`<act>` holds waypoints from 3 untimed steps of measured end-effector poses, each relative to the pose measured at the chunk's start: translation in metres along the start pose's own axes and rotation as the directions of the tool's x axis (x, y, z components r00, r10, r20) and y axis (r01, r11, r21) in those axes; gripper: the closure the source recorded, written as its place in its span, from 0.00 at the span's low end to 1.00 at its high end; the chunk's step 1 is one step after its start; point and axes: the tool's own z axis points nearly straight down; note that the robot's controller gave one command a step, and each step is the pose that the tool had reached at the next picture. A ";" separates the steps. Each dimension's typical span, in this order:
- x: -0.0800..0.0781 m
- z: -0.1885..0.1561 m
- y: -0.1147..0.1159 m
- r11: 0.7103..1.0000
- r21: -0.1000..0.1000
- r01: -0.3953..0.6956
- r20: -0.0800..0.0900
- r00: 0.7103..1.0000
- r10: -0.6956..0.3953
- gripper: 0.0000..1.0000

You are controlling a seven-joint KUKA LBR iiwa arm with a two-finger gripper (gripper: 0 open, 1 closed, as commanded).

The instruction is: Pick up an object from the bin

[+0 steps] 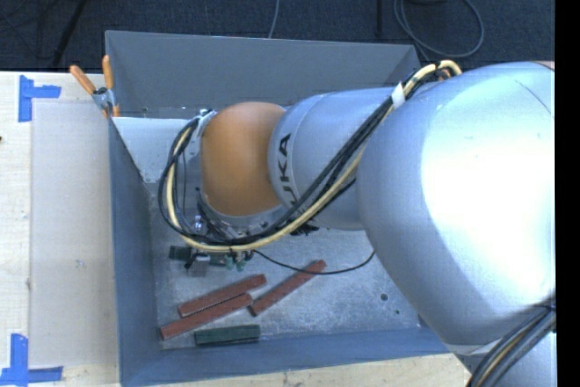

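"KUKA" lettering (pixel 284 168) on the silver arm (pixel 337 118)

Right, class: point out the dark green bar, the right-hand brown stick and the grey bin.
dark green bar (pixel 227 335), camera view, on its middle.
right-hand brown stick (pixel 288 285), camera view, halfway along its length.
grey bin (pixel 263 72), camera view, on its back wall.

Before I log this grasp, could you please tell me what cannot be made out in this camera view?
- Bin floor, middle and right: hidden under the arm.
- Whatever lies below the wrist: covered by the orange cover and cables.
- Dark bits above the brown sticks: too small and shadowed to tell what they are.
- Bin, near right corner: behind the arm.
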 end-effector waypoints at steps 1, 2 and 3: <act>0.000 0.000 0.000 1.000 0.000 0.000 0.000 1.000 0.000 1.00; 0.001 -0.002 0.000 1.000 0.000 -0.001 -0.001 1.000 0.001 1.00; 0.001 -0.012 -0.001 1.000 0.001 -0.002 -0.002 1.000 0.002 1.00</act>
